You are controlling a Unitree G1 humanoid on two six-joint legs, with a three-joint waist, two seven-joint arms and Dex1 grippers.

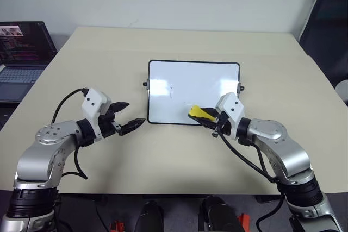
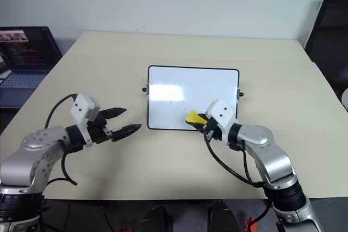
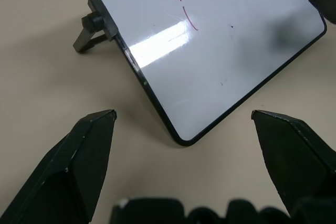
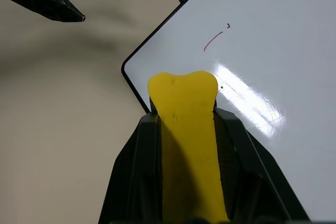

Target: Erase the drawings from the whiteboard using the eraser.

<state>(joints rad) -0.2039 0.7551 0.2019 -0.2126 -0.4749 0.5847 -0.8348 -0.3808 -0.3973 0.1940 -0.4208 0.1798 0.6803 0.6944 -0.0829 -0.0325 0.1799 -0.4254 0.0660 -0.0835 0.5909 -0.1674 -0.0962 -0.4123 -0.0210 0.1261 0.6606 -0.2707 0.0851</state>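
Bare table (image 1: 179,150) lies open all round the whiteboard (image 1: 193,88), wide to the far side and both ends. The left gripper (image 1: 130,117) hangs just off its near-left corner, the right gripper (image 1: 209,118) over its near edge; a laptop (image 1: 22,58) sits well off left

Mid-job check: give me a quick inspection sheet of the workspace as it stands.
Surface: beige table, bare around the board.
Job's things: whiteboard propped near the table's middle; a short curved stroke and a few tiny specks remain on it; yellow eraser at the board's lower edge.
Clutter: nothing seen on the table.
Grippers: right gripper shut on the eraser; left gripper open, empty, just left of the board, apart from it.
Cables: black cables loop along both arms.
Surroundings: laptop with lit screen to the left; dark chair at far right; pale wall behind.
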